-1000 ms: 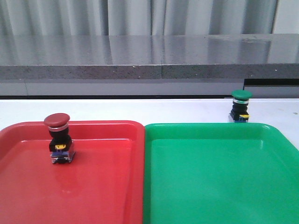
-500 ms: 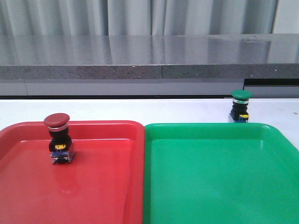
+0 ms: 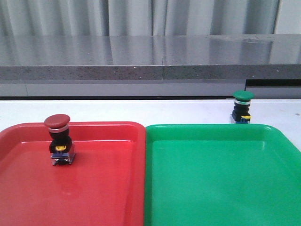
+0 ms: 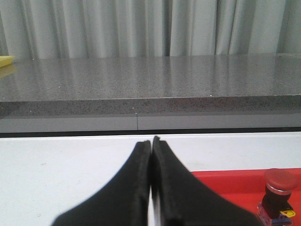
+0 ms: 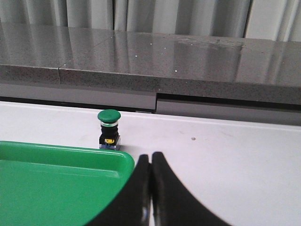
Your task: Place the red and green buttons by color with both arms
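Buttons: red one home, green one waiting

Buttons go by color. White table (image 3: 141,110) holds a red tray (image 3: 103,188) and a green tray (image 3: 221,188) side by side. Left claw (image 4: 151,143) and right claw (image 5: 150,157) are both closed and hold nothing. Red button (image 3: 59,141) stands in the red tray. Green button (image 3: 242,107) stands on the table, just behind the green tray. I think the right claw must open, grab it, and lift it in.

Lab-like test bench: white table (image 3: 141,110), grey speckled stone ledge (image 3: 150,56), pale curtain (image 3: 141,16) behind.
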Motion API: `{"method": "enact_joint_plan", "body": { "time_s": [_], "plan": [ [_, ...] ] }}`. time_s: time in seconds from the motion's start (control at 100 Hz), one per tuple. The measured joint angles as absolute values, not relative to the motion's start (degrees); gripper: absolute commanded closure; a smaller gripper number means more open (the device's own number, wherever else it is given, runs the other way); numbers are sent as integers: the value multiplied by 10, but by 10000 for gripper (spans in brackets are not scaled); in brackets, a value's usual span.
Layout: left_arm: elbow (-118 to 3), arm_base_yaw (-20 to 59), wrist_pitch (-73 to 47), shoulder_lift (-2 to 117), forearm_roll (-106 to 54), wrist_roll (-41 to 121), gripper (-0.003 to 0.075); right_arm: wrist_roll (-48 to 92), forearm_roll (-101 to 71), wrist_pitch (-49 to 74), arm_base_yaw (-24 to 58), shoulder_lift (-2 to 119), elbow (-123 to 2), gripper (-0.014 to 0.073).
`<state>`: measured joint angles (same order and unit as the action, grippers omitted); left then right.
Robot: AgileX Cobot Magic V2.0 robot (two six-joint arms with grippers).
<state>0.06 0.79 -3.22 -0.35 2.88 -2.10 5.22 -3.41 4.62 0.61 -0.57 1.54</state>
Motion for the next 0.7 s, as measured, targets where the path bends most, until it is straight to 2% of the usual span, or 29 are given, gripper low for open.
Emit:
{"method": "enact_joint_plan", "body": {
  "time_s": [0.46, 0.7],
  "plan": [
    [1, 8, -32, -3, 29, -21, 739, 52, -34, -48, 6, -6, 15, 704],
    [1, 8, -32, -3, 29, -21, 739, 52, -46, 33, 6, 16, -80, 704]
  ]
}}
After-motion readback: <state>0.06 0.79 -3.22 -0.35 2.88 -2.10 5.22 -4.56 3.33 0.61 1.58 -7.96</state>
